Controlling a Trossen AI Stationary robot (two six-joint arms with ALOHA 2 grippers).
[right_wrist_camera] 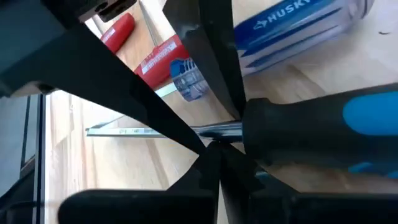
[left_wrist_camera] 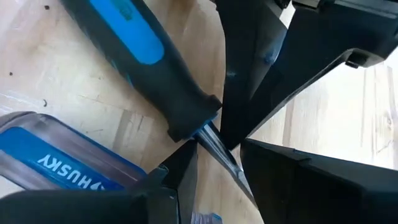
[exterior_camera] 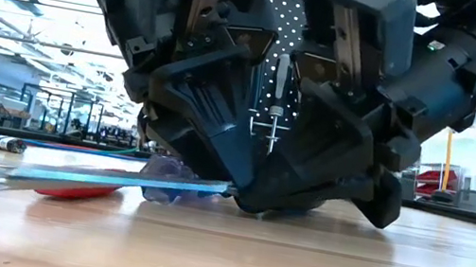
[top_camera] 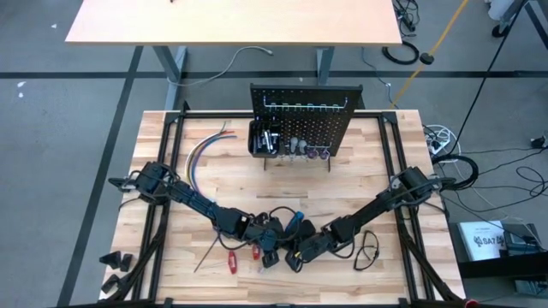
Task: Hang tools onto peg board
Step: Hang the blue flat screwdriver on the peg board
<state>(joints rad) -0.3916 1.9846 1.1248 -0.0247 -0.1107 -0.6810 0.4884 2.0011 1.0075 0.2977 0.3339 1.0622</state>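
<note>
Both end effectors meet at the bench's (top_camera: 171,282) near edge (crowded): right (top_camera: 295,255) clamped on the screwdriver's (left_wrist_camera: 149,62) shaft, left (top_camera: 267,250) apart.

text: HUSKY | on: clear blue-cored screwdriver handle (left_wrist_camera: 56,168) | wrist views only

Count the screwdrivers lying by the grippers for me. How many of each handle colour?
Red screwdrivers: 2
Clear-blue screwdriver: 1
Black-and-blue screwdriver: 1
Total: 4
</note>
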